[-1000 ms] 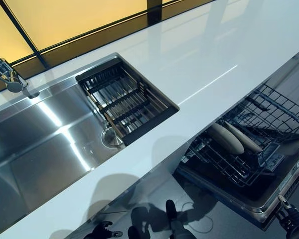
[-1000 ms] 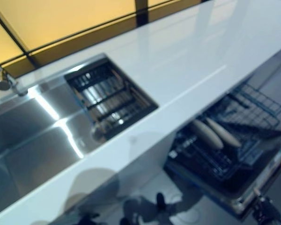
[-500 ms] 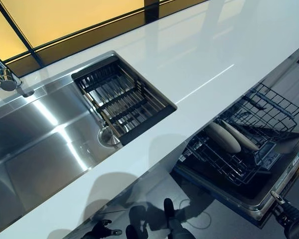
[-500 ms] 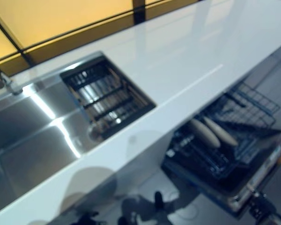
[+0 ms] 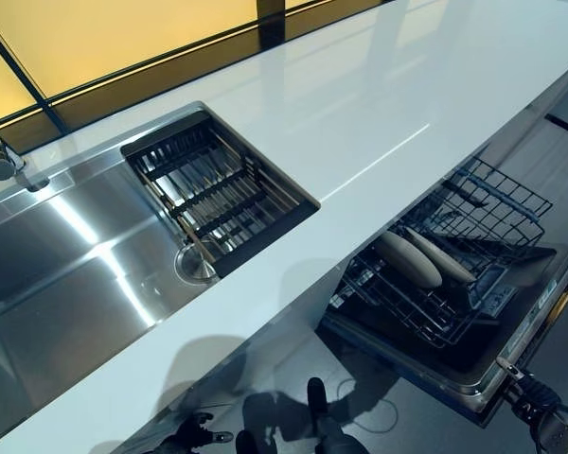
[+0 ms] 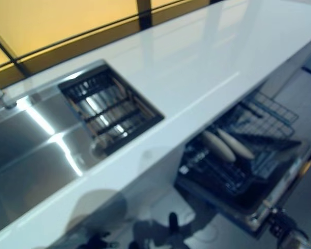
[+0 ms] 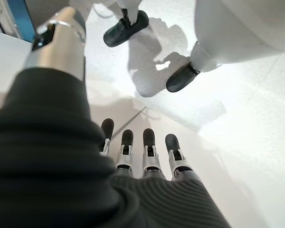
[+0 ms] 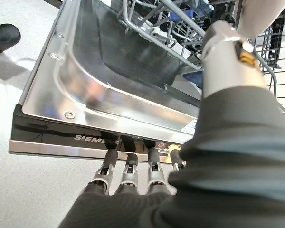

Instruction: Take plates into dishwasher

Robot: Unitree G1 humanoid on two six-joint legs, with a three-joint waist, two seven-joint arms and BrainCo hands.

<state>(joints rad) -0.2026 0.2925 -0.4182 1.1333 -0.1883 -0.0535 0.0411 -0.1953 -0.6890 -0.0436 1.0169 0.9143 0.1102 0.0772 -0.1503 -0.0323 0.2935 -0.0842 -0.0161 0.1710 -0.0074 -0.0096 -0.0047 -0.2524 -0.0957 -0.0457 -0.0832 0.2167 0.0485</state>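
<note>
Our right hand (image 8: 133, 173) touched the open dishwasher door (image 8: 85, 95), fingers straight – two plates (image 5: 421, 257) racked; left hand (image 7: 137, 156) hung relaxed, empty.

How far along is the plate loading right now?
Done: two plates stand in the rack over the open dishwasher door. In hand: nothing. The right hand has straight fingers at the door's front edge, and the left hand hangs open over the floor. Left: no more plates show on the counter or in the sink.
</note>
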